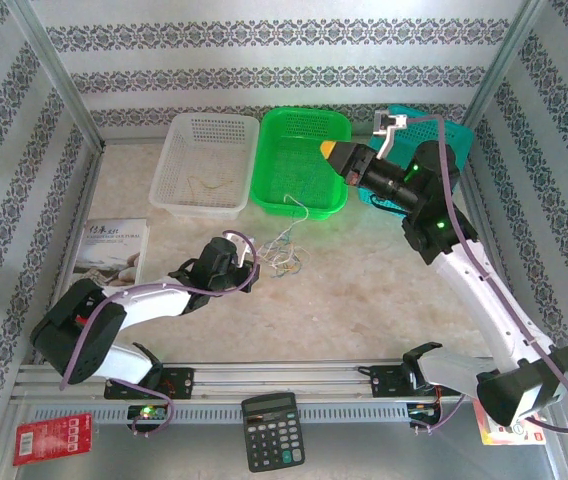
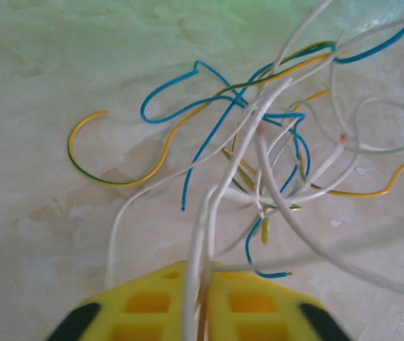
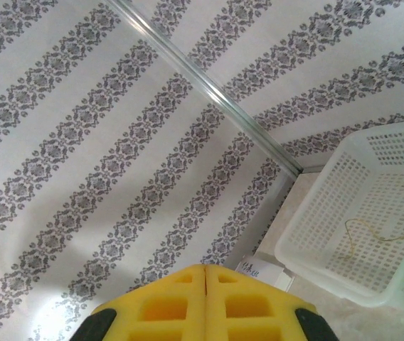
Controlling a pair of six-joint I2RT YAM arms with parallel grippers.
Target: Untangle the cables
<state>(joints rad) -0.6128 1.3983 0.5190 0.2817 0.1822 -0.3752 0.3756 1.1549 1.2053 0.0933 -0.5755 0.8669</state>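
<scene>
Pinching several white strands, the left gripper (image 2: 203, 277) sat at the left edge of the cables (image 2: 259, 163), which lay tangled on open table (image 1: 364, 300) just near of the green basket (image 1: 259, 175). The right gripper (image 3: 206, 273), fingers pressed together, hung over that basket. A white basket (image 1: 199, 208) stood left of it.

Bare tabletop (image 1: 364, 280) lay open right of the cables (image 1: 286, 255), between them and the right arm (image 1: 464, 270). The far side was blocked by the white basket (image 1: 204, 165) and the green basket (image 1: 299, 160), set side by side; the right gripper (image 1: 326, 150) hung over the green one. A book (image 1: 112, 250) occupied the left edge. The left arm (image 1: 154, 295) lay across the near-left approach.
</scene>
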